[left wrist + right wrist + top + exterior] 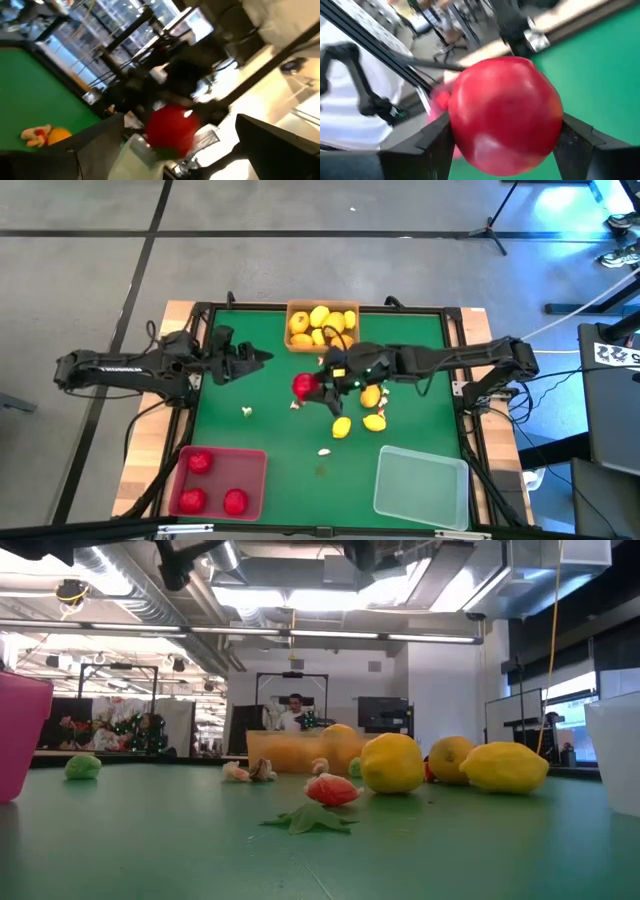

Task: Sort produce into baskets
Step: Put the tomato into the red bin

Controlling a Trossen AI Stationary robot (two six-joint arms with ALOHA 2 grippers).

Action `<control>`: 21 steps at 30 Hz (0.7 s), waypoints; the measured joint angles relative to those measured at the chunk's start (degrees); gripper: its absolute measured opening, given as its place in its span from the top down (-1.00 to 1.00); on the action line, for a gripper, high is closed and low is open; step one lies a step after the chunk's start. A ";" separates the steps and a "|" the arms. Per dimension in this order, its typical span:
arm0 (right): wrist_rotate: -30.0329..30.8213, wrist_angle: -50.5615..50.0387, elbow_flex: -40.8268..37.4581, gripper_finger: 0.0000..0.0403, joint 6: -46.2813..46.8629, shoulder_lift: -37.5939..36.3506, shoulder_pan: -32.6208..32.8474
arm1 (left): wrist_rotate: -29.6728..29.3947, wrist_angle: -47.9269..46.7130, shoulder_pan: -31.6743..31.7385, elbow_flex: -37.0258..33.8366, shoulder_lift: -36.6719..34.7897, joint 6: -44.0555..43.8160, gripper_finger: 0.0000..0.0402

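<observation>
My right gripper (312, 387) reaches in from the table's right over the green middle, shut on a red round fruit (505, 115). My left gripper (258, 358) stands open above the table's left part, its fingers toward that fruit, nothing between them. The orange-tan basket (322, 308) at the far edge holds several yellow fruits. The red basket (250, 465) at the near left holds three red fruits. The clear basket (420, 485) stands at the near right. Three yellow fruits (371, 396) and small whitish bits (247, 411) lie loose on the table. My right gripper pinches the red fruit between its two fingers (436, 142), one on each opposite side of it (462, 125). The fingers come from the table's right, slanting a little downward. The fruit (304, 385) fills the gap and is lifted clear of the table.
In the low view a small red-and-white bit (330, 789) lies behind a green leaf piece (310, 820) in the near middle, with yellow fruits (393, 762) behind it. A small green piece (83, 767) lies off to the left. Bare green table lies between the red and clear baskets.
</observation>
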 joint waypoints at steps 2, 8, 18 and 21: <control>0.02 0.00 2.44 -0.25 -0.26 0.00 0.00 | -1.83 0.37 -1.79 0.00 2.45 -0.38 -0.87; 1.97 -0.42 4.62 -0.25 -2.80 -0.09 0.90 | -4.41 14.88 -5.92 0.00 9.95 2.51 -0.87; 5.32 0.24 4.62 -0.25 -3.18 -0.07 1.08 | -9.15 22.55 -9.23 0.05 15.58 5.82 -0.87; 5.35 0.16 4.62 -0.25 -3.26 -0.07 0.61 | -9.89 22.65 -9.51 1.35 17.76 6.46 -0.87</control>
